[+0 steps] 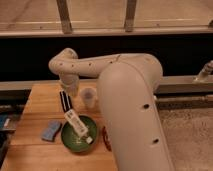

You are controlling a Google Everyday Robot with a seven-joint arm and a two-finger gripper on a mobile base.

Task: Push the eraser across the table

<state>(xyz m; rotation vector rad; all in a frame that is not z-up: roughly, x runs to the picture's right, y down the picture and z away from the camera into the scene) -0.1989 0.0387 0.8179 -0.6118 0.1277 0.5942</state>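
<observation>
Gripper [70,90] low over light wooden plank table [41,96], above small black pale-striped eraser block [65,101]; grip state impossible to tell.

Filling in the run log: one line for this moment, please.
hand: over eraser's far end | eraser: on table, left of cup | contact: none

I seem to work in an office-like test space: my wooden table [37,95] stands against a long glazed wall [100,12] with metal posts [64,15] and a grey sill [180,82], and speckled carpet [187,130] covers the floor. My gripper [70,89] hangs over the table's far side, just behind the eraser [65,101]
</observation>
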